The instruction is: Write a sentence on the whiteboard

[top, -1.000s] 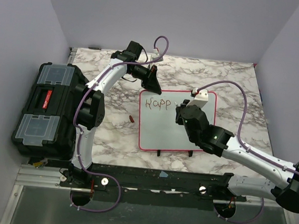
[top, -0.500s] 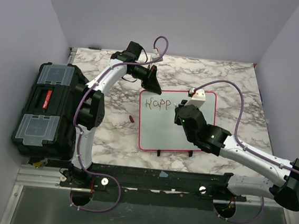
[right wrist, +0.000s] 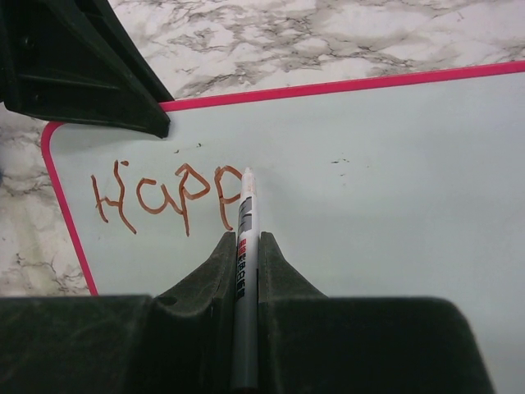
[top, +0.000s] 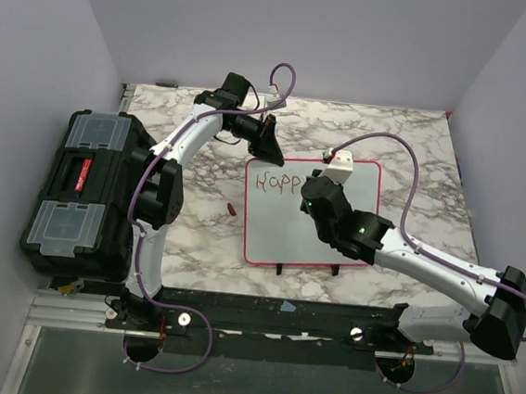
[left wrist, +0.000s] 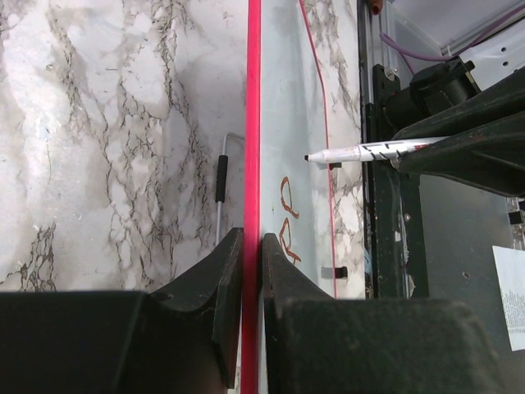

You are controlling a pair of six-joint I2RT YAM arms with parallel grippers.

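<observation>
The whiteboard [top: 279,226], white with a thin pink-red frame, lies mid-table. The sentence [top: 277,183] reads "Happ" in red-brown near its top left; it also shows in the right wrist view [right wrist: 164,197]. My left gripper [top: 270,145] is shut on the whiteboard's top edge; in its wrist view the jaws clamp the pink frame [left wrist: 252,164]. My right gripper [top: 311,200] is shut on a white marker [right wrist: 244,238], upright between the jaws, its tip just off the board near the last "p". The marker also shows in the left wrist view [left wrist: 369,151].
A black toolbox [top: 82,191] with clear lid bins stands at the table's left edge. A small red marker cap [top: 230,210] lies on the marble left of the board. The board's two black feet [top: 306,269] point toward the near rail.
My right gripper with the marker has moved left across the board toward the lettering. The left gripper and whiteboard have not moved.
</observation>
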